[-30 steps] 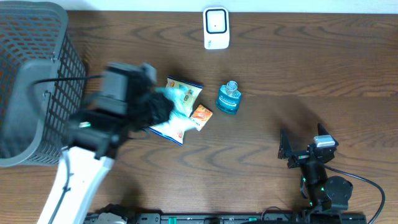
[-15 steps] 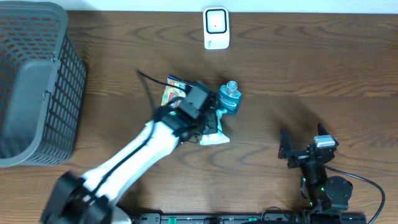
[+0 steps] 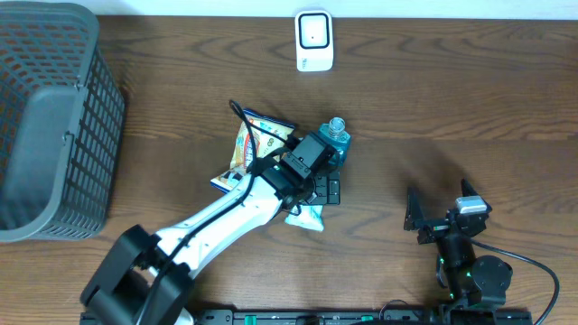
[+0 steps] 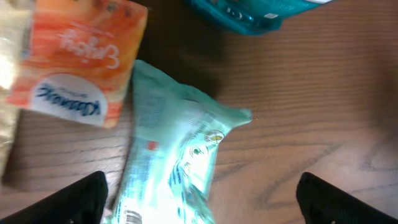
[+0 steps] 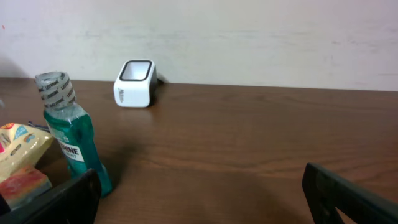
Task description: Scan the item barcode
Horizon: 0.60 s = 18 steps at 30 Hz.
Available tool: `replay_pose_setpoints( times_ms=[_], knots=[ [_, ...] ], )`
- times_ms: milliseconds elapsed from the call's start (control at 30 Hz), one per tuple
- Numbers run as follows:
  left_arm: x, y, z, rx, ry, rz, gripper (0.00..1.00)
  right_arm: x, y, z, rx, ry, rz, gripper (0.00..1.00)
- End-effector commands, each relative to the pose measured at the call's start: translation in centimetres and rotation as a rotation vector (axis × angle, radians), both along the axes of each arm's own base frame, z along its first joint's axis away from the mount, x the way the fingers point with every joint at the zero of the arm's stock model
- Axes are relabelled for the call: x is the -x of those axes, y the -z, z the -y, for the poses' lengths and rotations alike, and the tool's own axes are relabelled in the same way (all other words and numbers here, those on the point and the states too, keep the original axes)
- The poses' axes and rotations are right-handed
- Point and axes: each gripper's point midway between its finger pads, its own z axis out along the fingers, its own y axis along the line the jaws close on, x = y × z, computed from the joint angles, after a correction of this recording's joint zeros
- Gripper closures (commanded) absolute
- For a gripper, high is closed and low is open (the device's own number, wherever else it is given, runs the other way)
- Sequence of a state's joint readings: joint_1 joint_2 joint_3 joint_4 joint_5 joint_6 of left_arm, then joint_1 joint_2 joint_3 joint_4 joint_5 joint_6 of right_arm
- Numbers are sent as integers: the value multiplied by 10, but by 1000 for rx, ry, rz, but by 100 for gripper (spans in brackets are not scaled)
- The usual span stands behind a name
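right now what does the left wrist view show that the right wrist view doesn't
Only the left wrist view shows the mint-green pouch, lying flat on the table. Only the right wrist view shows the white scanner, standing near the wall. Both show the teal bottle and the orange packet.

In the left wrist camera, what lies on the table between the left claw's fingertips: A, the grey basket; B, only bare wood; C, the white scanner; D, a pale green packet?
D: the pale green packet lies between the tips of the open left claw, beside an orange packet.
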State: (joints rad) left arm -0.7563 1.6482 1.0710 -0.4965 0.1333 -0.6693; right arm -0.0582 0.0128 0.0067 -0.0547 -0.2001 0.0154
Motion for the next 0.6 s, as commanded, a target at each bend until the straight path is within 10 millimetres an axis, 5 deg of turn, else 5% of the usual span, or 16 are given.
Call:
replay_pose_setpoints(
  times_ms=[0, 300, 567],
  knots=[
    [-11, -37, 0, 18, 23, 106, 2, 0, 1, 1, -13, 8, -3, 1],
    [-25, -153, -61, -2, -161, 475, 2, 0, 1, 1, -13, 8, -4, 1],
    [-42, -346, -140, 131, -549, 1165, 2, 0, 1, 1, -13, 8, -4, 1]
  ],
)
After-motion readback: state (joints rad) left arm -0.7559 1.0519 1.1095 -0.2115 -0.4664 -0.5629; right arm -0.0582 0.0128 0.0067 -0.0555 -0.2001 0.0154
